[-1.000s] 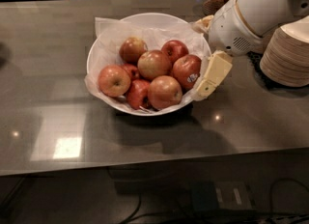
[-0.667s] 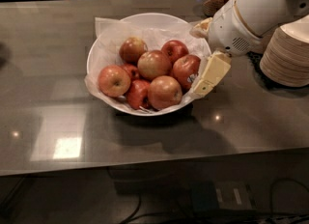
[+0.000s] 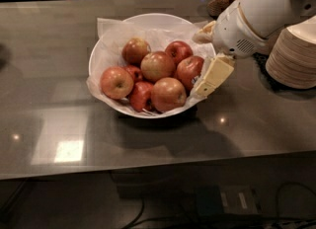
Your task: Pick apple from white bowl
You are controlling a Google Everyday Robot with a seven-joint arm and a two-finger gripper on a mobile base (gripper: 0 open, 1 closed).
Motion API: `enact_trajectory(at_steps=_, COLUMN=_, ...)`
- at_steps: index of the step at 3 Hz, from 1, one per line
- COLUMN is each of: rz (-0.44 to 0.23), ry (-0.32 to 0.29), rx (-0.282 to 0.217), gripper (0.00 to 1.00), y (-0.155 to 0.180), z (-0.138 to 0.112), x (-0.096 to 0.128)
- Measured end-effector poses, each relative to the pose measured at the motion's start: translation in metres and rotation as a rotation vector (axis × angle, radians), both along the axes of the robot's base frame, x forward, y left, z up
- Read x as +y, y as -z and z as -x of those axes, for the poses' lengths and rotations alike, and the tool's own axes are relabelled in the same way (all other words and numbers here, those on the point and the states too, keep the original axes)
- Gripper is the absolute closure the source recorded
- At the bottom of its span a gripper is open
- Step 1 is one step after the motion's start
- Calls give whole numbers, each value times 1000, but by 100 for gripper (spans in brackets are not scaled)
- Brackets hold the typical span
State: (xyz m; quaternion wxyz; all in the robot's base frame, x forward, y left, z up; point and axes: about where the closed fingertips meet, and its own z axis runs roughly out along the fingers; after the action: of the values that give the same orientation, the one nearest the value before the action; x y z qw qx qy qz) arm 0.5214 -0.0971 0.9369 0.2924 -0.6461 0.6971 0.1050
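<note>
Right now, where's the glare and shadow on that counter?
In the camera view, a bright square of glare sits front-left on the counter; a soft shadow spreads below the white bowl; the gripper at the bowl's right rim is evenly lit.

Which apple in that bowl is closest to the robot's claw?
The deep-red apple at the white bowl's right edge; the gripper sits right beside it, while the other apples lie further left.

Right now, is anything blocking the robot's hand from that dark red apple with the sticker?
Nothing visible does. The gripper is at the right rim of the white bowl, right beside the apple. Only the edge of the crinkled paper lining lies close by.
</note>
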Motion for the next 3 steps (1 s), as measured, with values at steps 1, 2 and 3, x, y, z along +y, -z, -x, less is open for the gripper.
enact_trajectory(at_steps=1, rz=-2, ry=-1, rx=5, gripper=19, y=1, z=-2, x=3)
enact_trajectory(at_steps=2, rz=-5, ry=0, rx=27, gripper=28, y=8, z=-4, x=6)
enact_trajectory(at_steps=3, rz=1, ry=5, rx=64, gripper=31, y=21, z=-5, x=6)
